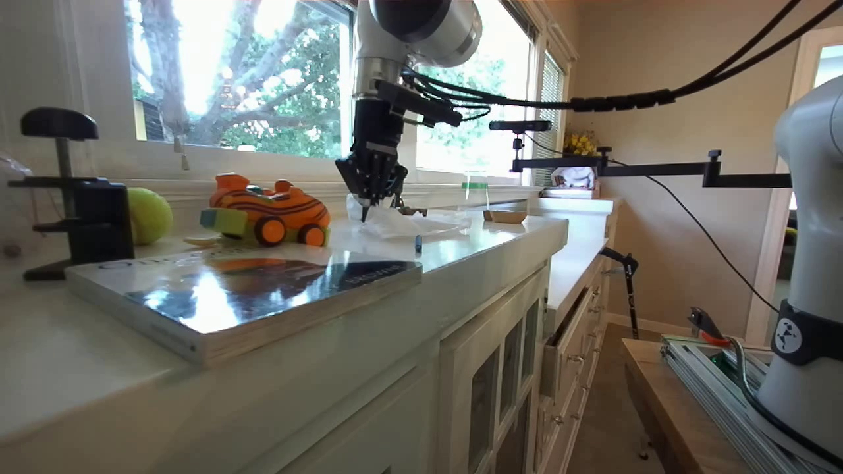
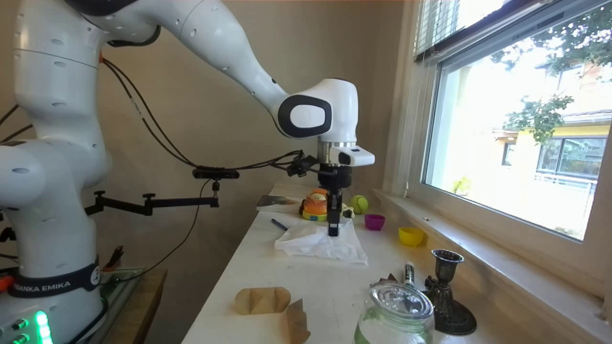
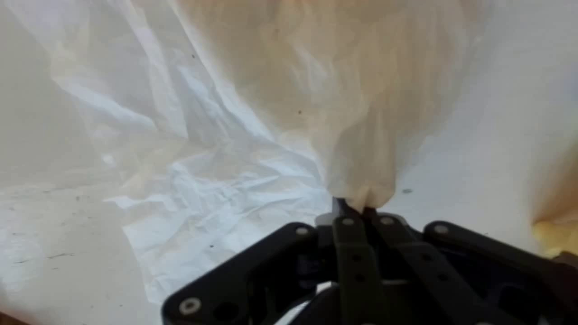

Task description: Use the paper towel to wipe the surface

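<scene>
The paper towel is a thin, crumpled white sheet lying on the white counter (image 2: 267, 272) by the window. It shows in both exterior views (image 1: 421, 225) (image 2: 313, 244) and fills the left and top of the wrist view (image 3: 216, 162). My gripper (image 3: 361, 208) is shut on a bunched fold of the towel. The fold rises between the fingertips and hides their very ends. In both exterior views the gripper (image 1: 372, 212) (image 2: 333, 231) points straight down, low over the counter, with the rest of the towel spread around it.
An orange toy car (image 1: 273, 214), a book (image 1: 244, 283), a tennis ball (image 2: 359, 204) and a pen (image 2: 278, 224) are near the towel. Purple (image 2: 374, 221) and yellow (image 2: 411, 236) cups stand windowward. Cardboard (image 2: 262, 300), a glass jar (image 2: 397, 317) and a candle holder (image 2: 445, 296) are farther along.
</scene>
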Robot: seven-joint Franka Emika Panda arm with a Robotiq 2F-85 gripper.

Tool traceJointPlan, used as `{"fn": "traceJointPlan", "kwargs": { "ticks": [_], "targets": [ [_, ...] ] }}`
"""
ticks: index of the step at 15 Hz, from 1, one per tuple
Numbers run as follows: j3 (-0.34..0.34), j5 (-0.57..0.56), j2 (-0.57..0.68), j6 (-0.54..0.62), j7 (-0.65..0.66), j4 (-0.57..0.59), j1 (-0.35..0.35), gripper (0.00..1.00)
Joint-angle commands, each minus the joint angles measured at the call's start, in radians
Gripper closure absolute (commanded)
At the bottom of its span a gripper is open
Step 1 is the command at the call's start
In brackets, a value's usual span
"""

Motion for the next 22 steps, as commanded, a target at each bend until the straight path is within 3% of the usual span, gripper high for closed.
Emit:
{"fn": "traceJointPlan", "kwargs": {
  "ticks": [1, 4, 5, 6, 12, 16, 22],
  "targets": [
    [-0.011, -0.039, -0.032, -0.057, -0.01, 0.007, -0.013, 0.98],
    [-0.012, -0.037, -0.03, -0.059, -0.017, 0.009, -0.016, 0.98],
    [-0.013, -0.035, -0.03, -0.057, -0.007, 0.011, -0.017, 0.73],
    [-0.012, -0.029, -0.033, -0.058, -0.013, 0.011, -0.017, 0.72],
    [-0.007, -0.031, -0.082, -0.051, -0.018, 0.006, -0.013, 0.31],
    [-0.003, -0.009, -0.141, -0.111, -0.035, 0.03, -0.014, 0.03],
    [-0.015, 0.092, -0.188, -0.321, -0.157, 0.112, -0.011, 0.0]
  ]
}}
